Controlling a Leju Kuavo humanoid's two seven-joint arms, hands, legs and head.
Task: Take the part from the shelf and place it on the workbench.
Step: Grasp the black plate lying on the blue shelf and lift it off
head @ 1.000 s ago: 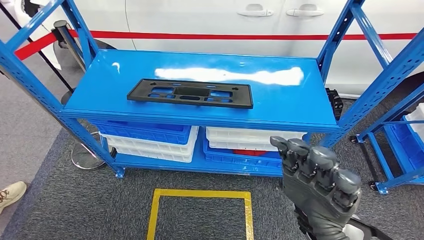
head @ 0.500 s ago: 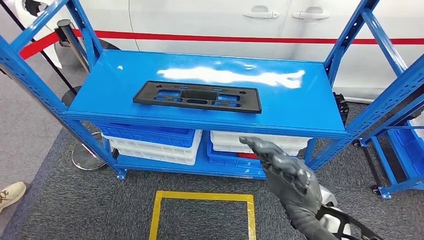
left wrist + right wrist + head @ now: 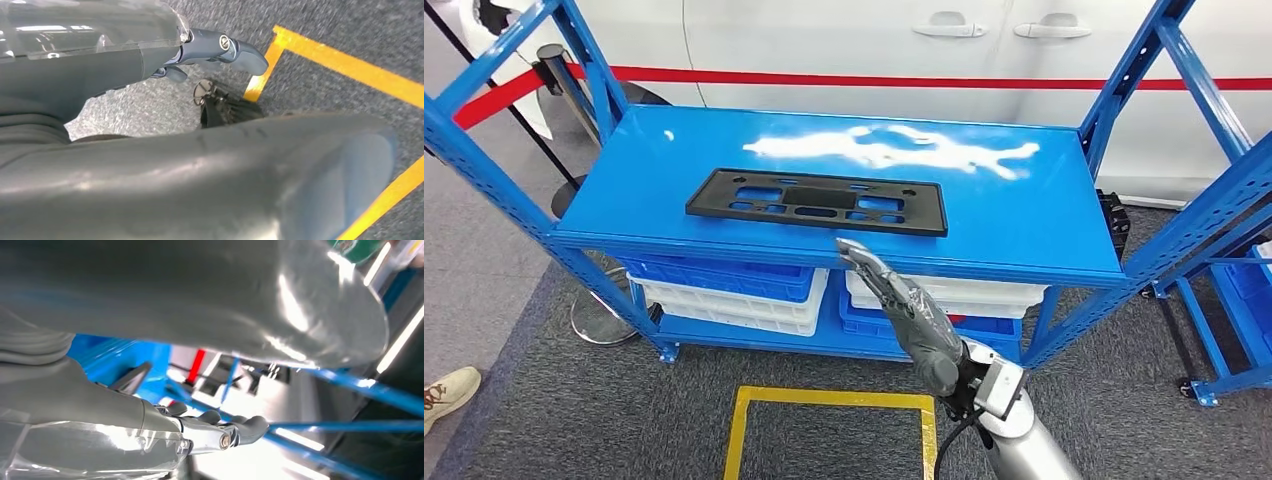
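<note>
The part, a flat black rectangular plate (image 3: pixel 817 201) with cut-out slots, lies on the top board of the blue shelf (image 3: pixel 1024 215), a little left of its middle. My right hand (image 3: pixel 904 305) reaches up from below with fingers stretched out, holding nothing; its fingertips (image 3: pixel 852 247) are at the shelf's front edge, just short of the plate's right half. In the right wrist view the same hand (image 3: pixel 210 432) points at the blue shelf with the plate's dark edge (image 3: pixel 132 379) ahead. My left hand (image 3: pixel 220 50) hangs over the grey carpet, fingers loose and holding nothing.
Blue and white bins (image 3: pixel 734 285) fill the shelf's lower level. A yellow taped square (image 3: pixel 829 400) marks the grey carpet in front. A white car and a red barrier belt stand behind, a stanchion base (image 3: pixel 599 315) and a person's shoe (image 3: pixel 449 390) at left, another blue rack (image 3: pixel 1224 300) at right.
My right hand has risen and moved forward and left, from low at the right to the shelf's front edge, stretching its fingers out. The camera shifted slightly.
</note>
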